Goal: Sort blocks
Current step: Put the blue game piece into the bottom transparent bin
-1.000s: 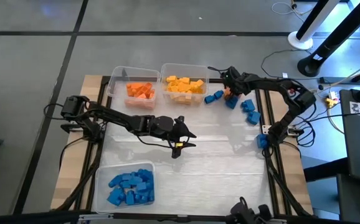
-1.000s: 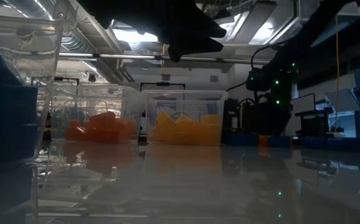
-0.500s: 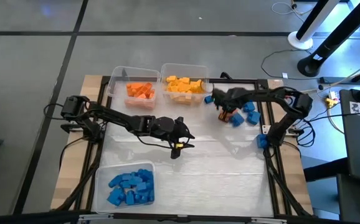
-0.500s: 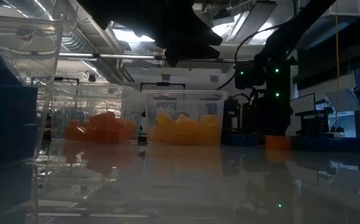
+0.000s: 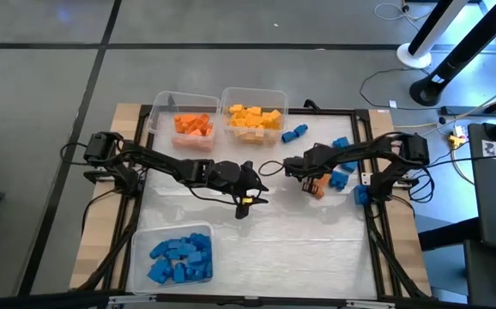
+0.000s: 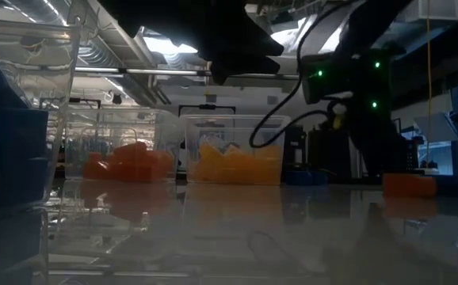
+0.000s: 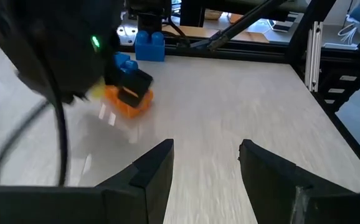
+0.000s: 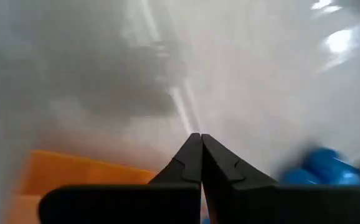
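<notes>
My right gripper (image 5: 314, 179) is shut and points steeply down at an orange block (image 5: 319, 189) right of the table's middle. The block lies flat on the white tabletop and also shows in the left wrist view (image 7: 125, 106) and the low view (image 6: 407, 184). My left gripper (image 5: 246, 199) hovers open at the table's middle with nothing between its fingers (image 7: 161, 168). Loose blue blocks (image 5: 341, 146) lie on the table's right. More blocks fill an orange bin (image 5: 192, 125), a yellow bin (image 5: 254, 116) and a blue bin (image 5: 179, 257). My right gripper touches the orange block with the outer side of its shut fingers (image 7: 134, 88), at the block's far upper edge (image 7: 121, 94). The fingers come from above, slanting down. The block stays flat on the table; the right wrist view shows it beside the fingertips (image 8: 74, 174).
The two bins at the far edge and the one at the near left are clear plastic. A blue block (image 5: 295, 133) lies near the yellow bin, another (image 5: 361, 194) by the right arm's frame. White tabletop (image 5: 299, 240) shows between the grippers and the near edge.
My right gripper has swung from beside the yellow bin toward the table's near edge and middle, staying shut and rolling its wrist. The orange block has slid along the table with it, together with a loose blue block.
</notes>
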Tool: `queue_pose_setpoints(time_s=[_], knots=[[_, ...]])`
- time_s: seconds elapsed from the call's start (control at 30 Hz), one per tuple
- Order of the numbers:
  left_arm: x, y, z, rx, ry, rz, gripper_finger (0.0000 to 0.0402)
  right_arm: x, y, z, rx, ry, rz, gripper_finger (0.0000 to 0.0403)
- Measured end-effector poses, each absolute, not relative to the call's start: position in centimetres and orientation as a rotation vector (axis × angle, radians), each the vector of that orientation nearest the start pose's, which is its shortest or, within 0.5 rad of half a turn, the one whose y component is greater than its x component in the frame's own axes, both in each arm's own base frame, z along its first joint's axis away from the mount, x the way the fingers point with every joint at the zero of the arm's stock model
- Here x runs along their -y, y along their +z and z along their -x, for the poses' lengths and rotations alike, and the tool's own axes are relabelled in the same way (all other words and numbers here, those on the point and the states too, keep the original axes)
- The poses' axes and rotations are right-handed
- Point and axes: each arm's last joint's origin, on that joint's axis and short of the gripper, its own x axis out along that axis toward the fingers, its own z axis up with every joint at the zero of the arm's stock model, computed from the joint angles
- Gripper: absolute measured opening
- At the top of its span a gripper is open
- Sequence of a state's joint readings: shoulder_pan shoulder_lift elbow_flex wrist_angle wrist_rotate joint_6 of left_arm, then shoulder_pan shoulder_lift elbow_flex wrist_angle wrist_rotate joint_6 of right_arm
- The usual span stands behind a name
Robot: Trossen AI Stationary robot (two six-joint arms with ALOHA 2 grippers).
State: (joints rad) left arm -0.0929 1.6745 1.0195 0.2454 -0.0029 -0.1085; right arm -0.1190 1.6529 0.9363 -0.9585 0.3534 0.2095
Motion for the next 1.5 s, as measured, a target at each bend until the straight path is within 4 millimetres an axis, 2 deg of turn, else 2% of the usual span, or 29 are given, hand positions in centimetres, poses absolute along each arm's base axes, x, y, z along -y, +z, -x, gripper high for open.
queue_pose_setpoints(time_s=[0.27,0.43,0.53,0.77,0.93,1.2,1.4,1.5], knots=[[3.6,22.6,-36.5,-0.414,-0.073,0.086,0.0169,5.1,20.1,-23.4,-1.571,-0.706,0.132,0.0004],[3.6,22.6,-36.5,-0.415,-0.073,0.085,0.0169,6.8,20.9,-22.0,-1.567,-0.813,0.097,0.0004],[3.6,22.6,-36.5,-0.414,-0.073,0.086,0.0169,7.8,20.3,-21.0,-1.622,-0.851,0.069,0.0004],[3.6,22.6,-36.5,-0.411,-0.074,0.081,0.0169,9.9,17.2,-17.2,-1.788,-0.946,-0.033,0.0004],[3.6,22.7,-36.5,-0.407,-0.075,0.078,0.0169,11.2,15.7,-15.3,-1.822,-1.0,-0.11,0.0004],[3.6,22.6,-36.5,-0.407,-0.075,0.079,0.0169,12.3,14.1,-14.9,-1.741,-0.935,-0.18,0.0004],[3.6,22.6,-36.5,-0.408,-0.074,0.079,0.0169,11.5,13.2,-14.6,-1.743,-0.807,-0.324,0.0004],[3.6,22.6,-36.5,-0.408,-0.075,0.079,0.0169,10.6,12.7,-14.7,-1.738,-0.773,-0.317,0.0004]])
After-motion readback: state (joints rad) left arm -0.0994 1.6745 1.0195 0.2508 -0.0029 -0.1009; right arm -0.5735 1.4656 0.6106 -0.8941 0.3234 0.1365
